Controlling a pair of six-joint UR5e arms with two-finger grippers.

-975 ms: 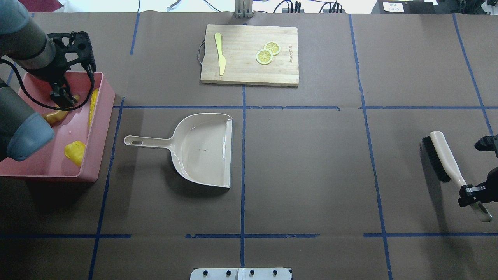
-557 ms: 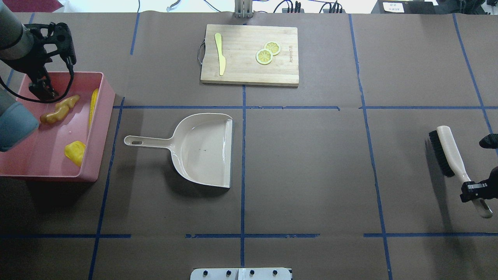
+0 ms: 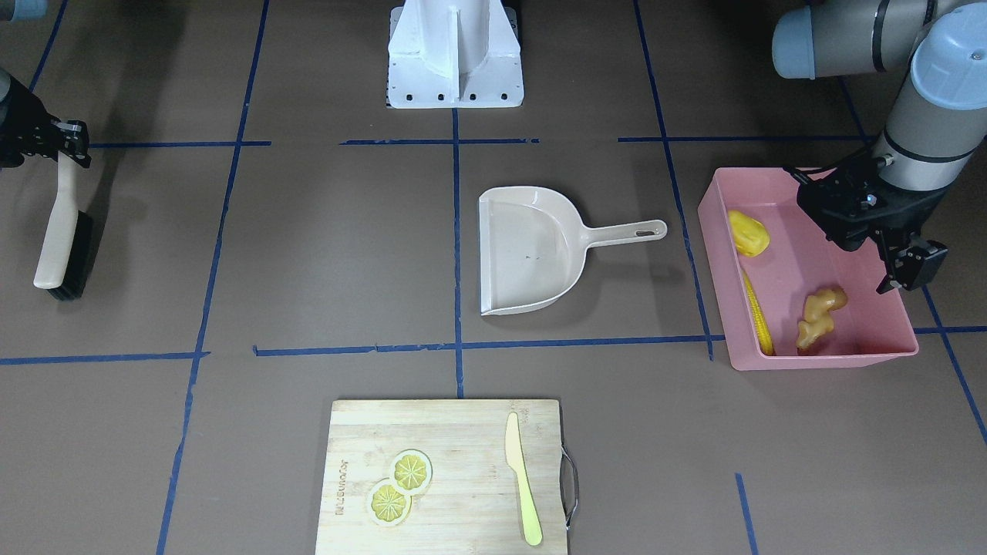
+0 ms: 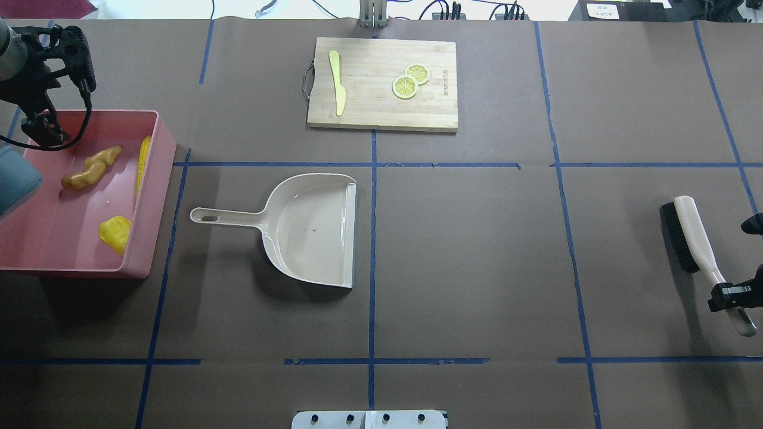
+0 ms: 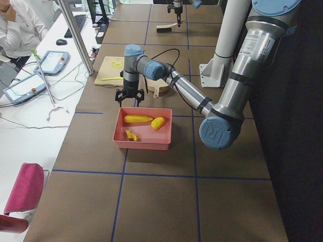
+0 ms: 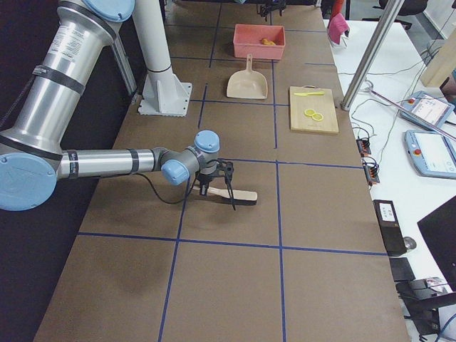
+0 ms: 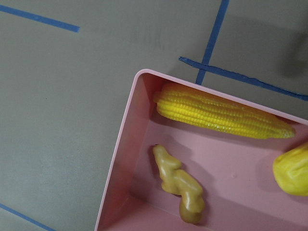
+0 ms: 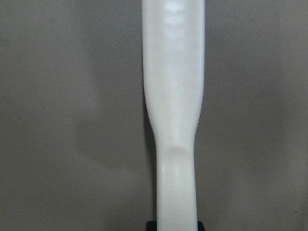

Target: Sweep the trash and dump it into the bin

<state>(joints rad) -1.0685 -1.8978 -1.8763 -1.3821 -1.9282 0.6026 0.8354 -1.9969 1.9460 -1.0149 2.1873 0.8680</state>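
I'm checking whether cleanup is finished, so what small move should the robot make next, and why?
Probably the right gripper should set the brush down and let go: the corn, yellow lump and ginger all lie in the bin, and the dustpan is empty.

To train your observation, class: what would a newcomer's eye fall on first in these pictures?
The large pink plastic tub on the robot's left stands out, holding a long yellow corn cob, a rounded yellow lump and a tan ginger root. An empty beige dustpan lies mid-table, and the right gripper holds a black-bristled brush at the right.
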